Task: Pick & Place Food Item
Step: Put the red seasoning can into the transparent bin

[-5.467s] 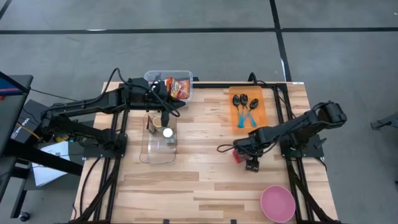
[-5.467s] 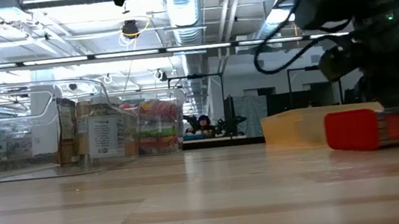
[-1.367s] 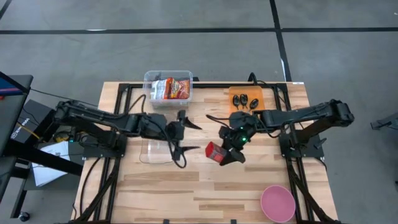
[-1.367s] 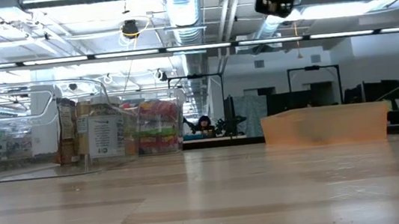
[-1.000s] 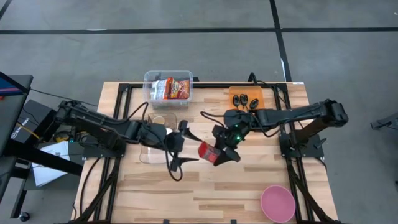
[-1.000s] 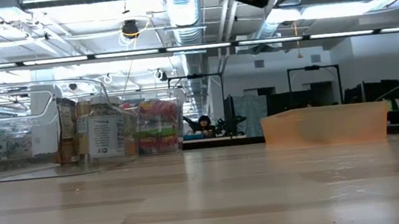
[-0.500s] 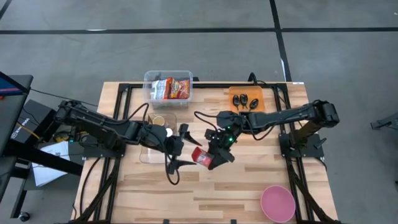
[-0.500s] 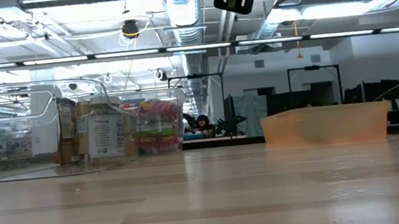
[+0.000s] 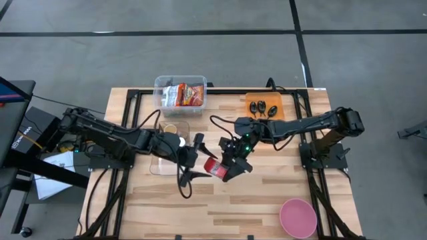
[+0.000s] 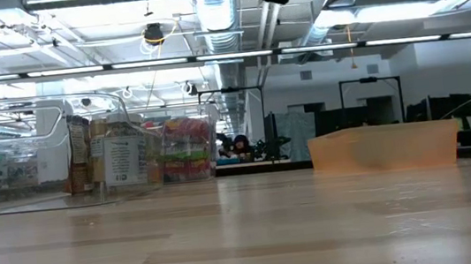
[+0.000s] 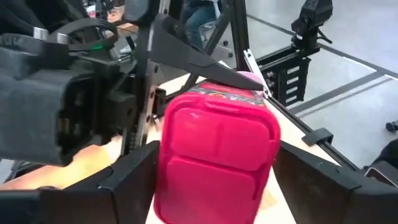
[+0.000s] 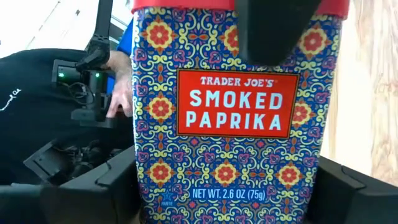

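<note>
Since about a second ago, the paprika tin (image 9: 215, 167) has been carried further toward the left arm, and the left tool (image 9: 198, 158) is being brought in around it, fingers narrowing a little. So it's looking like a mid-air handoff over the middle of the desk (image 9: 267, 200).

The tin is being gripped by the right tool (image 9: 227, 167), well clear of the wood; in the right wrist view the label is filling the frame with a dark finger (image 12: 273, 28) hovering in front of the top. In the left wrist view the red lid end (image 11: 214, 158) is sitting between the left tool's fingers, which are still being held spread on either side, not yet touching as far as can be told.

What could go wrong: if the right tool is let go before the left one is properly clamped, the tin is getting dropped onto the desk and probably rolling. The lid end is also smooth and rounded, so a shallow pinch there could be squeezed off. And the two tools are being crowded very close together, so a finger clash is likely if either is shifted sideways.

Room-wise, things are fine. The clear tray (image 9: 170, 157) is just beside the left arm, the snack bin (image 9: 180, 93) and the orange tray (image 9: 267, 110) are near the far edge, and the pink bowl (image 9: 297, 217) is well apart near the front corner. Plenty of bare wood is left in front.
</note>
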Available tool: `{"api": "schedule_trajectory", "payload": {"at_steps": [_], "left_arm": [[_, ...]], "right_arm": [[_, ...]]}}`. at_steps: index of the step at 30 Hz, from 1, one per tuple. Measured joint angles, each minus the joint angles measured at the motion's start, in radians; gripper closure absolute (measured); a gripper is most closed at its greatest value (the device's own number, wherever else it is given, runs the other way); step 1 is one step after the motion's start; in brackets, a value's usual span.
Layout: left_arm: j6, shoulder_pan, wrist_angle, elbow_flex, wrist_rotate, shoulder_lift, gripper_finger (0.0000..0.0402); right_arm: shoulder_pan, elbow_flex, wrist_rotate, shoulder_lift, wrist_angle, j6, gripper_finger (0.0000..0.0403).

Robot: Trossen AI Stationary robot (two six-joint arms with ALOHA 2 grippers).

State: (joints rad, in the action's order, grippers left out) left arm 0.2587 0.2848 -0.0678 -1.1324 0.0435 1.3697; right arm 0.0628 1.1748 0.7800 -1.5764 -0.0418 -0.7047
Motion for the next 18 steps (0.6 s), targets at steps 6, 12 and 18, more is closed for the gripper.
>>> {"api": "schedule_trajectory", "payload": {"at_steps": [6,12,18], "left_arm": [[0.004,0.000,0.009,0.000,-0.002,0.000,0.0153],[0.025,0.000,0.012,0.000,0.001,0.000,0.0185],[0.022,0.000,0.015,0.000,0.010,-0.002,0.0182]], "right_arm": [[0.000,0.000,0.001,0.000,-0.001,-0.003,0.0106],[0.000,0.000,0.009,0.000,-0.005,-0.005,0.0106],[0.000,-0.001,0.011,0.000,-0.020,0.001,0.0083]]}}
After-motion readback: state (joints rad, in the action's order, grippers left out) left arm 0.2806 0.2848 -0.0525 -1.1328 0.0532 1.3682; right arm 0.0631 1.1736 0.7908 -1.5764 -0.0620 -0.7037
